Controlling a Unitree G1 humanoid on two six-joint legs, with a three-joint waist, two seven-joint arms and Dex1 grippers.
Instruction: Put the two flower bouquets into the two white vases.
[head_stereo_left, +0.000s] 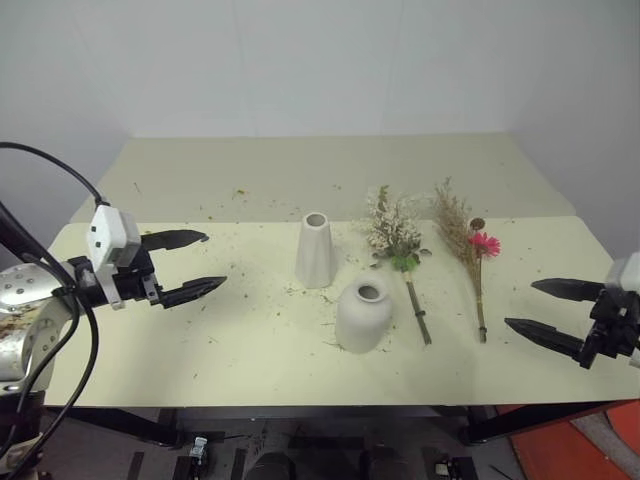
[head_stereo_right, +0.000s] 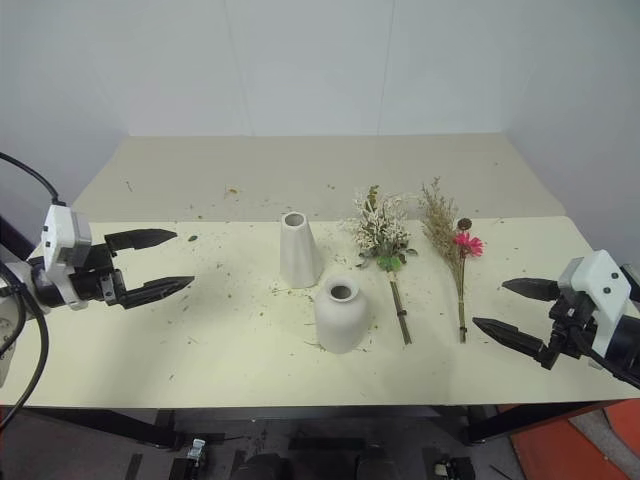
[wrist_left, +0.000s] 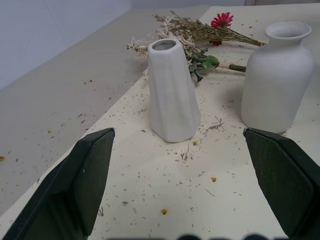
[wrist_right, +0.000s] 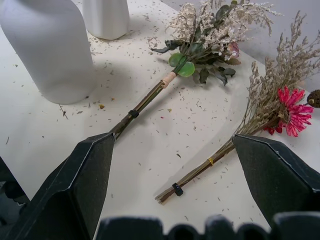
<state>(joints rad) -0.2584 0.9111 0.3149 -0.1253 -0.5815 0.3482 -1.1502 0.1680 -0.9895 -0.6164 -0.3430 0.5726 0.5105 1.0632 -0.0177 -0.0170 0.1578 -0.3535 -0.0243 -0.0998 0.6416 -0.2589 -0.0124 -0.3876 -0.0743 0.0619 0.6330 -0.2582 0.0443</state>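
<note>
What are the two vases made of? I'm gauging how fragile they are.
Tall cone vase: probably unglazed ceramic or plaster, with a matte white, glare-free surface. Squat rounded vase: apparently the same, chalky and dull with a thick rim. Painted plastic can't be excluded.

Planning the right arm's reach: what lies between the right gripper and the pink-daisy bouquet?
In the head views, only bare table with scattered crumbs separates the open right gripper from the pink-daisy bouquet.

Left gripper (wrist_left: 180, 190): 2 black fingers (wrist_left: 75, 190) spread wide, nothing between them, above the table (wrist_left: 60, 110). Tall tapered vase (wrist_left: 171, 92) stands upright ahead. Squat rounded vase (wrist_left: 274, 80) stands upright, near it but apart. Beyond both, 2 bouquets lie flat: cream-white blossoms with green leaves (wrist_left: 192, 57), and tan grass with pink daisy (wrist_left: 220, 27). Plant debris (wrist_left: 200, 175) is scattered across the surface.
</note>
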